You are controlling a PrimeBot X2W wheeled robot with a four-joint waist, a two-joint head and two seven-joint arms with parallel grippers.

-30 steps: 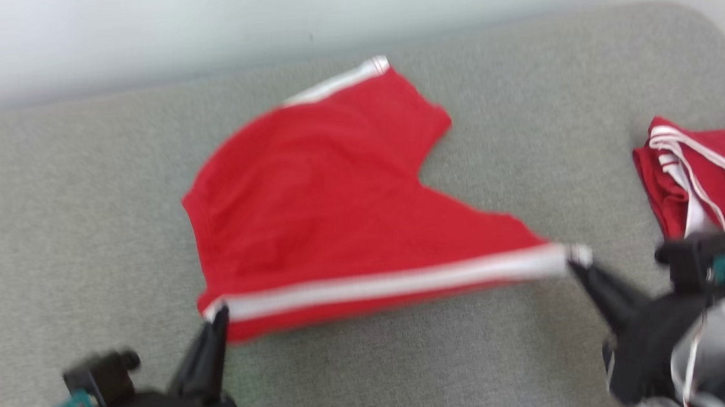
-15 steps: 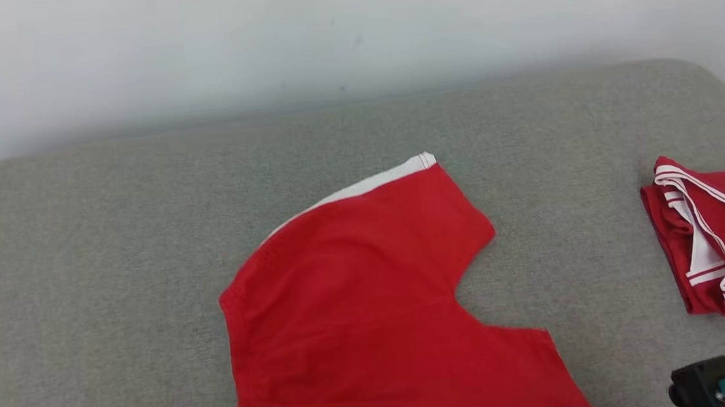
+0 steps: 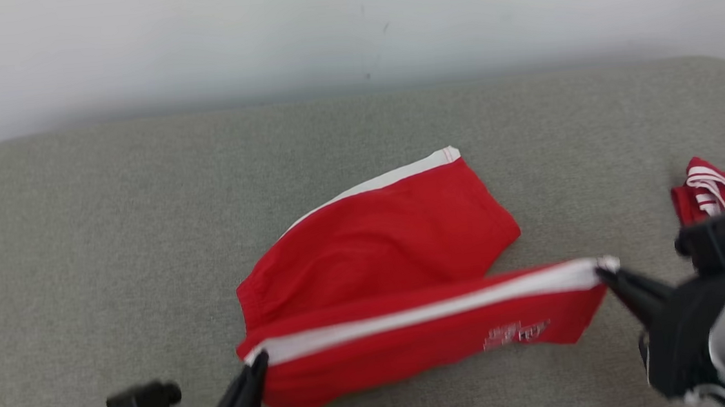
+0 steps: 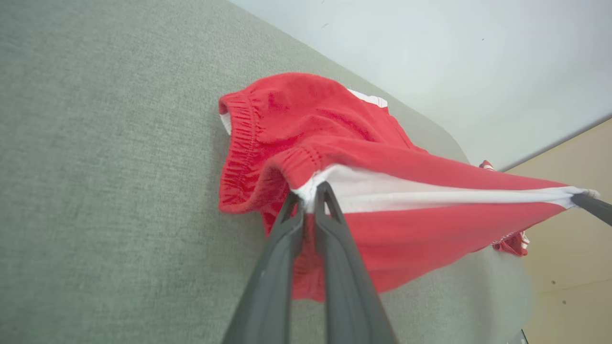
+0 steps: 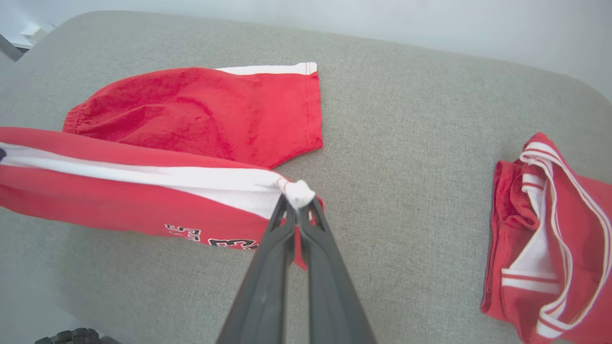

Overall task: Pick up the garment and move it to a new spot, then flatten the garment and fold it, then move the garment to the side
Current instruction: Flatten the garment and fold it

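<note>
The garment [image 3: 392,253] is a pair of red shorts with a white side stripe, half on the grey padded table [image 3: 113,236]. Its near leg is lifted and pulled taut between both grippers. My left gripper [image 3: 257,362] is shut on the waistband end of the stripe [image 4: 311,191]. My right gripper [image 3: 604,270] is shut on the hem end of the stripe [image 5: 297,195]. The far leg [image 5: 201,112] lies flat on the table. White lettering [image 3: 515,334] shows on the hanging side of the lifted leg.
A second red garment with white trim [image 5: 550,239] lies bunched at the table's right edge [image 3: 724,194]. A pale wall [image 3: 322,25] runs behind the table. Bare grey surface spreads to the left and behind the shorts.
The near leg has been raised off the table and carried toward the far leg, its lettered underside now showing. The head camera has also shifted between frames.
</note>
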